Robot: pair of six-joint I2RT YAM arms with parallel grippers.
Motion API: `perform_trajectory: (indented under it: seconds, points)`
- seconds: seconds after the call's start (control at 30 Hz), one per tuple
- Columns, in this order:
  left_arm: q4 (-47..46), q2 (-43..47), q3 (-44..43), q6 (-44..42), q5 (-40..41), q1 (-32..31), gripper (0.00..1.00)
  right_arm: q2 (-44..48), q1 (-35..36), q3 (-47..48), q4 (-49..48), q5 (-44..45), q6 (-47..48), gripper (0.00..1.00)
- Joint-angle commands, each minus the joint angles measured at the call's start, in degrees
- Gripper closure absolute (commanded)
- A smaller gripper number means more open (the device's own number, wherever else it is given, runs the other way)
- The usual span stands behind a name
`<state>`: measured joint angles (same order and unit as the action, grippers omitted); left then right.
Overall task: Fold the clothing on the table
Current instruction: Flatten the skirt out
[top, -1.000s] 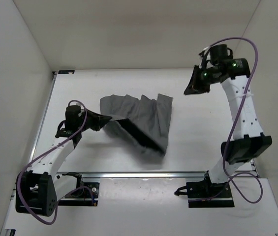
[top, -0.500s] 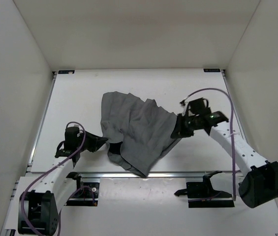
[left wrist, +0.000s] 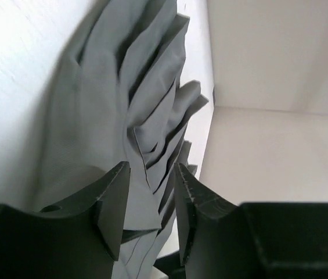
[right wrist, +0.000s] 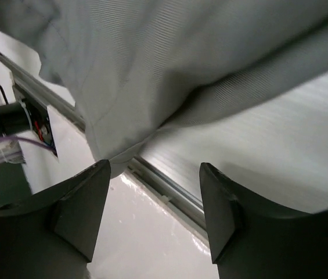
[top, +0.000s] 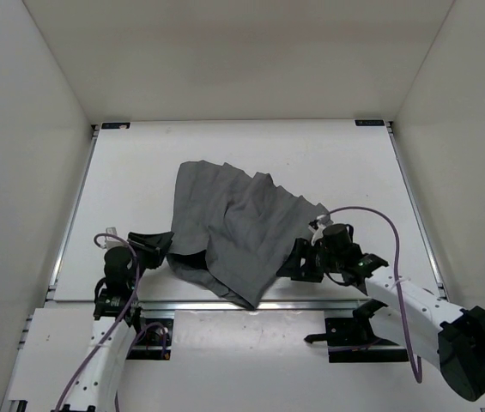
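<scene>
Status: the dark grey pleated fabric garment [top: 233, 232] sits on the near half of the white surface [top: 354, 163], rumpled. Its near corner hangs over the metal rail [top: 311, 302] at the front edge. The left side looks doubled over, with a lower layer showing under the top one, so I'd call it one rough fold at best. It's not square and the edges aren't aligned. What I think is left: pull the corner back onto the surface, flatten the pleats, then make a clean fold or two. Your left hand [top: 163, 243] is just beside the garment's left edge, fingers parted, and I can't see any cloth pinched between them. Your right hand [top: 292, 264] is at the right near edge, fingers spread wide with nothing between them. No brand, label or writing is readable anywhere.
</scene>
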<state>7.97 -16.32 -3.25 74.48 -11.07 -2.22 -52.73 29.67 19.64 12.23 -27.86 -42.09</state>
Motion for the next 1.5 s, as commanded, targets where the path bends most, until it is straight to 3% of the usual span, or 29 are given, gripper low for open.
perform_trajectory:
  seconds: [0.0,0.07,0.13,0.3,0.6,0.67,0.7,0.73,0.8,0.87,1.0,1.07,1.2,1.27,1.3,1.37,1.47]
  points:
    - [1.0,2.6,6.8,1.6,5.2,-3.7,0.52,1.0,1.4,-4.2,-11.3,2.0,-7.0,0.39]
    - [2.7,3.7,6.0,-2.1,6.5,-3.6,0.51,1.1,3.9,-4.8,-12.0,6.5,-8.1,0.37]
    - [5.6,2.3,4.8,-6.3,6.2,-2.5,0.51,0.8,8.4,-5.5,-15.3,9.9,-10.0,0.41]
    - [1.4,-3.3,4.7,-15.0,10.7,-4.6,0.49,-3.9,15.0,-10.6,-24.9,16.2,-14.5,0.46]
    - [0.5,-15.6,-1.5,-24.5,12.2,-6.1,0.43,-18.4,16.8,-5.8,-30.9,15.5,-15.9,0.46]
    - [2.1,-18.7,-3.2,-26.0,10.6,-7.3,0.45,-20.5,16.5,-5.4,-31.6,14.9,-16.4,0.91]
    - [1.5,-20.1,-2.8,-26.3,9.2,-7.4,0.54,-21.7,16.3,-5.3,-31.1,13.5,-16.4,1.0]
    - [1.2,-20.3,-3.3,-25.9,8.6,-8.6,0.66,-22.2,15.3,-4.4,-31.0,12.8,-16.0,1.0]
    - [-0.8,-20.8,-3.5,-25.3,9.9,-9.6,0.79,-22.5,13.1,-4.0,-28.7,10.8,-12.1,1.0]
    - [-3.6,-24.2,-5.3,-25.8,10.2,-10.0,0.81,-24.2,6.2,0.3,-25.7,8.3,-6.4,1.0]
    - [-5.4,-41.6,-14.7,-31.7,4.8,-9.6,1.0,-29.8,-3.9,16.3,-10.8,3.4,10.4,1.0]
    - [-5.2,-48.3,-18.3,-33.3,2.2,-10.6,1.0,-34.4,-6.9,21.9,-5.4,2.8,15.6,0.99]
    - [-6.6,-46.9,-19.4,-32.1,3.7,-10.9,1.0,-37.4,-10.2,26.1,-3.4,2.5,19.7,1.0]
    - [-5.5,-43.9,-20.3,-32.6,2.5,-8.7,0.88,-37.3,-11.1,26.1,-2.0,2.6,20.5,0.88]
    - [-3.9,-42.5,-21.2,-32.9,2.1,-8.1,0.76,-36.2,-11.6,25.8,-2.5,2.9,20.6,0.79]
    - [-1.4,-41.5,-22.3,-34.0,1.7,-8.5,0.68,-34.4,-11.7,24.4,-4.0,2.7,20.5,0.55]
    - [-0.1,-40.7,-21.8,-34.2,1.1,-10.1,0.5,-31.7,-11.4,22.7,-4.1,3.0,21.1,0.41]
